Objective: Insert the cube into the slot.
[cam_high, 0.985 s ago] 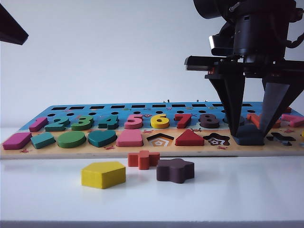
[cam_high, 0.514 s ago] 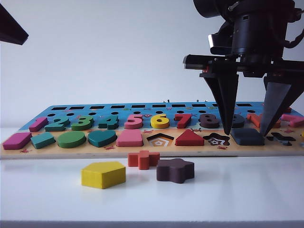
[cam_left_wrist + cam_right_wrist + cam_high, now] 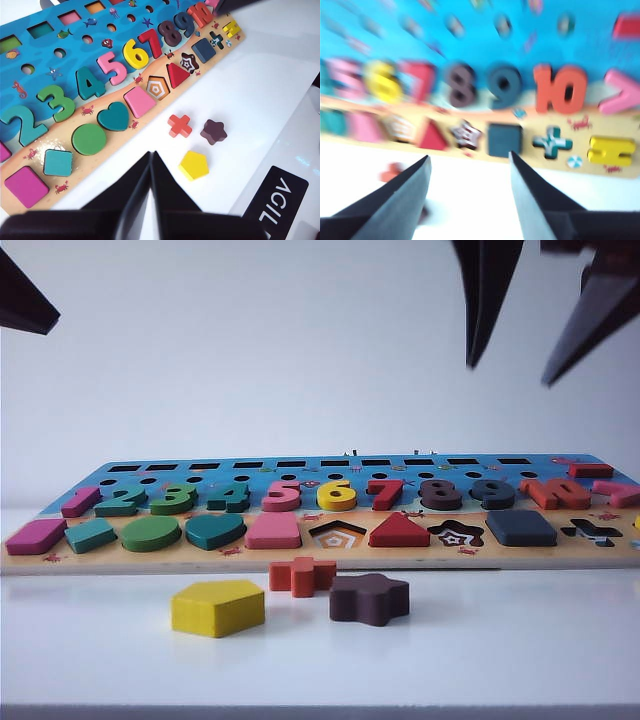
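Note:
The cube (image 3: 520, 528), a flat navy square block, lies flush in the slot on the puzzle board (image 3: 350, 560), right of the star cutout; it covers the slot's base. It also shows in the left wrist view (image 3: 203, 50) and, blurred, in the right wrist view (image 3: 504, 140). My right gripper (image 3: 509, 374) hangs open high above the cube, empty, its two dark fingertips well apart (image 3: 469, 155). My left gripper (image 3: 151, 155) is shut on nothing, over the white table near the board's front edge, far left of the cube.
Loose on the table before the board lie a yellow pentagon (image 3: 217, 607), a red cross (image 3: 301, 575) and a dark brown star block (image 3: 369, 599). The pentagon cutout (image 3: 337, 534), star cutout (image 3: 456, 534) and cross cutout (image 3: 590, 531) are unfilled.
My right gripper opened, let go of the cube and rose straight up from the board. The cube stays seated in the slot. The left arm has not moved.

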{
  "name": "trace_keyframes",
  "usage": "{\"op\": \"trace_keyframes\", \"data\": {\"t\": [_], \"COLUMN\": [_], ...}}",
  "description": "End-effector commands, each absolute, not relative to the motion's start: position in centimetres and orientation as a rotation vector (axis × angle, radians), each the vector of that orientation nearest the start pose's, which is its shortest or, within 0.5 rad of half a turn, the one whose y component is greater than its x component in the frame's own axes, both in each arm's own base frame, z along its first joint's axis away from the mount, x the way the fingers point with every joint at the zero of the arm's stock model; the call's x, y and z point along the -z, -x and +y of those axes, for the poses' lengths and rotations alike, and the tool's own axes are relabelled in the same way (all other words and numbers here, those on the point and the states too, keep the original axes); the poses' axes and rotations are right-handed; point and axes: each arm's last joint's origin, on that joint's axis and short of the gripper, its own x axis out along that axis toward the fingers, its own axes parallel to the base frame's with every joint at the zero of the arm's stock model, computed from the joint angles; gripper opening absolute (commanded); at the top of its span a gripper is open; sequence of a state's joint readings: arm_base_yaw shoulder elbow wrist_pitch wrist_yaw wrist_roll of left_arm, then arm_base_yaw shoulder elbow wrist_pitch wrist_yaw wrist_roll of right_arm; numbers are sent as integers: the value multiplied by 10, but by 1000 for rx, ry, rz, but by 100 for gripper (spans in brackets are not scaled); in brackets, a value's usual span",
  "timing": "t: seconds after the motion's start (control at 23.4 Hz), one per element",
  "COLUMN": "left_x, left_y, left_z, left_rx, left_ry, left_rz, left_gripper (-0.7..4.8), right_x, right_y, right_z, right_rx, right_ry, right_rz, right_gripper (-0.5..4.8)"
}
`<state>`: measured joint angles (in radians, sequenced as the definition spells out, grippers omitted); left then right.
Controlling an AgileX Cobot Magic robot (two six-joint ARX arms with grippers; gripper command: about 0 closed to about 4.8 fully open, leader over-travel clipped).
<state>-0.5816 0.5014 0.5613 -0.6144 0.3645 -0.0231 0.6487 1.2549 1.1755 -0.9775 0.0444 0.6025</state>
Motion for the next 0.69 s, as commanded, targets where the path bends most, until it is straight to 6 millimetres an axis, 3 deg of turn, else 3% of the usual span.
{"op": "trace_keyframes", "data": {"t": [0.04, 0.13, 0.3, 0.51, 0.69], "left_x": [-257, -257, -257, -257, -257], "left_y": [-87, -87, -87, -87, -87], "left_z": [-70, -70, -70, -70, -70], "left_rx": [920, 920, 920, 920, 920], "left_ry": [-43, -43, -43, -43, -43], "left_rz": [563, 563, 563, 563, 563], "left_gripper": [7, 7, 7, 7, 7], "right_x": [-353, -367, -391, -405, -404], "right_y": [-163, -150, -115, -85, -66], "right_z": [122, 113, 86, 63, 49], "right_rx": [-343, -394, -489, -556, -594], "right_ry": [-248, -250, -190, -89, -10], "right_rz": [894, 797, 609, 444, 338], "right_gripper": [207, 156, -3, -8, -8]}}
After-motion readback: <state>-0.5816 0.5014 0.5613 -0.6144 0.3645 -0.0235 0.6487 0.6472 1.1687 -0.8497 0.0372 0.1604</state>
